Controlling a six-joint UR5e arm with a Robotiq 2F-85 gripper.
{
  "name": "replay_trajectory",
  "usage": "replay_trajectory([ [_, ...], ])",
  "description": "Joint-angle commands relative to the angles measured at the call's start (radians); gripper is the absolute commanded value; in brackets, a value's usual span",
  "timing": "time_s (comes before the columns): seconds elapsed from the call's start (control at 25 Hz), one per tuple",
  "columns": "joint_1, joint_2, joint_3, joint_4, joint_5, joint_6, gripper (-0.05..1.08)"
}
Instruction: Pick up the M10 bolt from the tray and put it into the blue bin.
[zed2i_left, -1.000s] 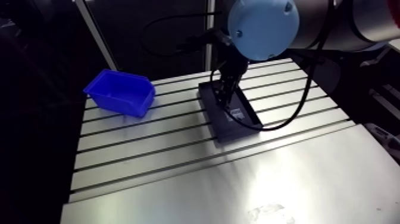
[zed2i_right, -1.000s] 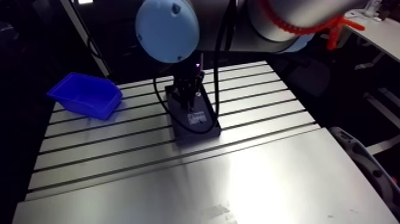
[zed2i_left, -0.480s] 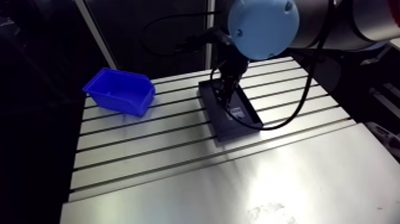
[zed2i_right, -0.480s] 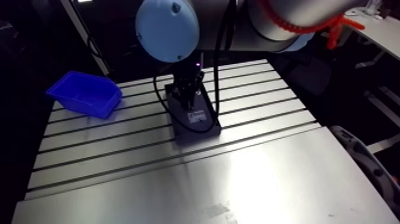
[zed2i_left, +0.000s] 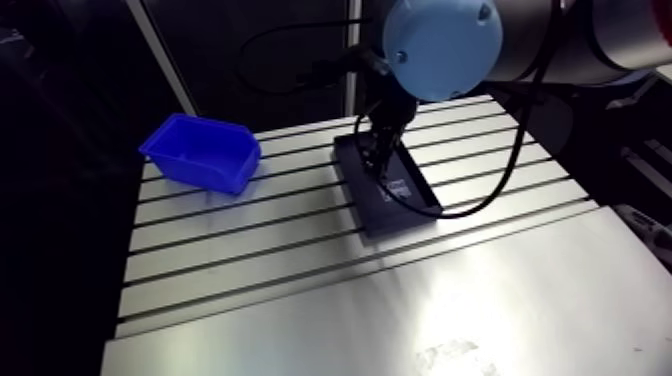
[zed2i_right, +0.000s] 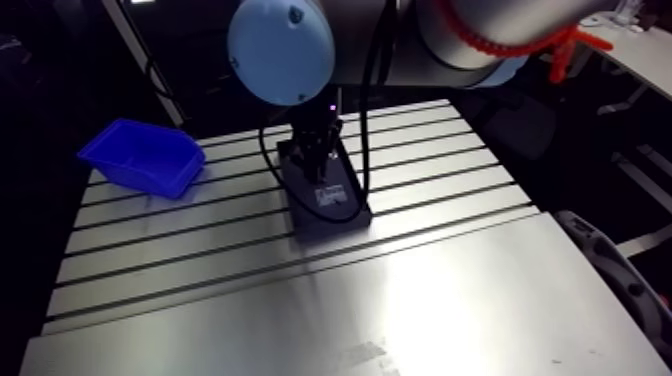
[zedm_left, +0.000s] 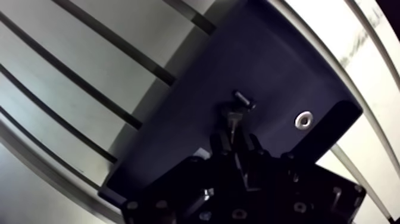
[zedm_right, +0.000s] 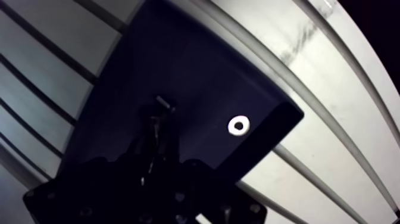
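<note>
- The black tray lies flat on the shiny counter, across its long grooves.
- The tool hangs over the tray, near its middle, pointing down.
- Its two fingers are pinched close and clamped on the little bolt.
- The bolt pokes out at the finger tips, over the tray floor. I cannot tell if it touches the floor.
- A small silver ring lies in the tray, beside the tool, near one end wall.
- The blue bin sits well apart from the tray, by the counter's far edge, open side up.
</note>
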Motion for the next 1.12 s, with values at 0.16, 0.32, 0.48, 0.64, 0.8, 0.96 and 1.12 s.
replay_trajectory([
  [0.16,0.005,-0.02,-0.006,0.014,0.002,-0.043,0.87],
  [0.32,0.004,-0.049,-0.011,0.086,0.0,-0.057,0.93],
  [0.48,-0.001,-0.08,-0.019,0.14,-0.003,-0.1,0.99],
  [0.64,-0.001,-0.109,-0.035,0.205,-0.008,-0.123,1.04],
  [0.8,0.005,-0.13,-0.046,0.251,-0.006,-0.171,1.06],
  [0.96,0.008,-0.153,-0.046,0.271,-0.006,-0.217,1.07],
  [1.12,0.016,-0.175,-0.046,0.275,-0.006,-0.244,1.07],
])
